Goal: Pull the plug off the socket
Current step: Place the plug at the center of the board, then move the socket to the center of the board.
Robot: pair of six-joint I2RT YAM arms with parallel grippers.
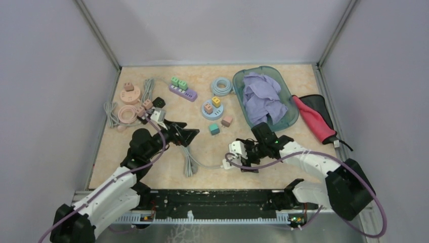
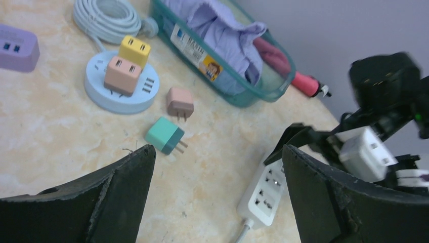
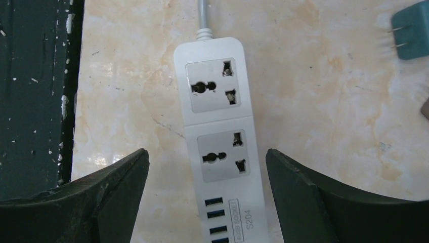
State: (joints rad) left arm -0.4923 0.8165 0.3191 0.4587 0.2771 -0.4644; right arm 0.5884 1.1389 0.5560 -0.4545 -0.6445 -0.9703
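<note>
On the bench [image 3: 313, 126] the white power strip [image 3: 222, 147] lies directly under our right tool [image 3: 206, 152], its long axis running top to bottom in the wrist frame, between spread fingers [image 3: 101, 192]. Both outlets look empty to us, and a teal plug [image 3: 411, 29] lies apart at upper right.

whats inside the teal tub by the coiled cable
A crumpled lavender cloth fills most of the teal tub. Whatever lies beneath the cloth, including most of the tub's floor, is covered and cannot be seen.
</note>
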